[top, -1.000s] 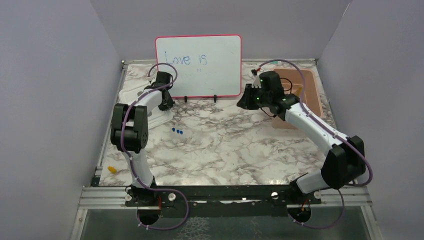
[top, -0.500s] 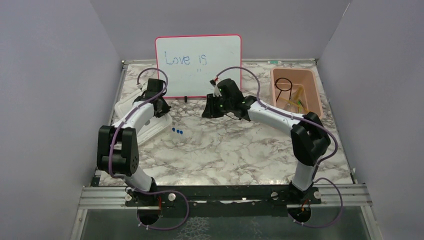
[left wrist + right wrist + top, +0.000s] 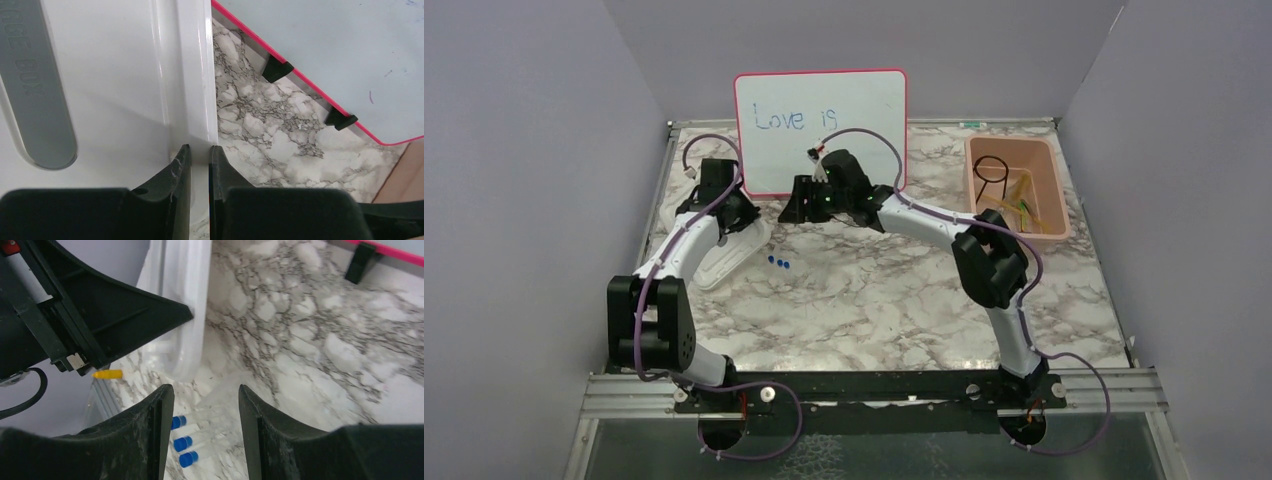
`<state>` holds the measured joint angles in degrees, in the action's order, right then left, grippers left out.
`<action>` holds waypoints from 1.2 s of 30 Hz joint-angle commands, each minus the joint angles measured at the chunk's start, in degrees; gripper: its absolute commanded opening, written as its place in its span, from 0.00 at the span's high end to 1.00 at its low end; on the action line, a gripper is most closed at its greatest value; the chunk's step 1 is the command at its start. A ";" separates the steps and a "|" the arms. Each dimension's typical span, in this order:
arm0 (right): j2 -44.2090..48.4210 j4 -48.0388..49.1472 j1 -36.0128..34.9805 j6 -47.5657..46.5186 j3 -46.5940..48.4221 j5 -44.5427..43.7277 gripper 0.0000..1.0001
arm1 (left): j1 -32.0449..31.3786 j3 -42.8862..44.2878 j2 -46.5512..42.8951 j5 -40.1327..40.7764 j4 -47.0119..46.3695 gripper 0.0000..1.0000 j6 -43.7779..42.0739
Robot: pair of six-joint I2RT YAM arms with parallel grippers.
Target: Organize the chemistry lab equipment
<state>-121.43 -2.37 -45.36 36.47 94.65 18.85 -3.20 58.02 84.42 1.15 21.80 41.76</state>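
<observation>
The left arm is folded sharply at the elbow near its base, with its forearm running up the left side of the bench [image 3: 874,300] toward the far corner. Its left tool [image 3: 199,150] is nearly closed, the two fingers pinching the raised rim of the white lid [image 3: 125,75] that is tilted up by the left edge. The right arm reaches a long way across, elbow bent over the middle right of the bench and forearm stretched leftward along the front of the red-framed whiteboard [image 3: 819,130]. Its right tool [image 3: 205,390] points mostly sideways, left toward the lid, with its fingers spread wide and nothing between them. Just below that tool, three blue-capped tubes [image 3: 182,443] lie side by side on the bare marble, close to the lid's near corner but not touching it. The two tools sit near each other, with the lid's edge between them, and the left arm's black wrist fills the corner of the right wrist view. The whiteboard stands upright on small black feet [image 3: 277,70] just behind both tools. A small yellow piece [image 3: 107,374] lies by the bench's left rail. Well apart, at the far right, a pink bin [image 3: 972,180] holds the black wire ring [image 3: 991,168] and some thin yellowish pieces [image 3: 1022,195] too small to sort out.
</observation>
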 commanded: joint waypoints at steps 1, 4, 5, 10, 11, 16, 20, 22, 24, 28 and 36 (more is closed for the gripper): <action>-4.27 3.88 -2.16 2.77 5.03 5.18 0.45 | 1.60 -0.10 -2.37 -6.76 -2.60 0.97 1.58; -6.35 3.27 -2.84 3.79 7.37 5.42 0.44 | 2.59 -0.19 -3.30 -8.19 -2.55 0.97 2.17; -6.89 3.48 -2.96 4.42 7.68 5.87 0.44 | 2.66 -0.19 -3.76 -8.40 -2.54 0.97 2.31; -9.75 6.00 -3.14 8.56 8.74 9.24 0.43 | 2.67 -0.42 -5.40 -9.41 -2.27 0.97 2.58; -10.33 6.60 -3.22 9.18 9.03 9.98 0.44 | 2.67 -0.57 -5.73 -9.61 -2.22 0.97 2.62; -11.72 12.39 -3.50 12.31 8.63 12.35 0.45 | 2.67 -0.71 -7.41 -9.06 -1.41 0.97 2.42; -13.07 18.97 -3.47 16.62 7.54 14.32 0.56 | 2.67 -1.40 -8.71 -8.33 -0.70 0.97 2.03; -13.88 21.22 -3.50 18.32 7.46 14.96 0.62 | 2.67 -1.87 -9.48 -7.93 -0.47 0.97 1.86; -14.63 22.39 -3.51 19.62 7.60 15.59 0.70 | 2.67 -2.11 -10.30 -7.68 -0.05 0.96 1.40; -15.39 23.79 -3.57 20.99 7.80 17.08 0.90 | 2.67 -2.00 -11.77 -6.58 0.96 0.94 0.26; -8.67 28.60 -3.68 23.65 4.70 18.53 0.99 | 2.68 1.97 -15.38 -1.73 3.32 0.50 -6.48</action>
<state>-135.11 22.41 -48.49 58.54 100.25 35.68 -0.45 55.92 72.25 -4.01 24.08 40.38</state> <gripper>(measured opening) 0.228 0.419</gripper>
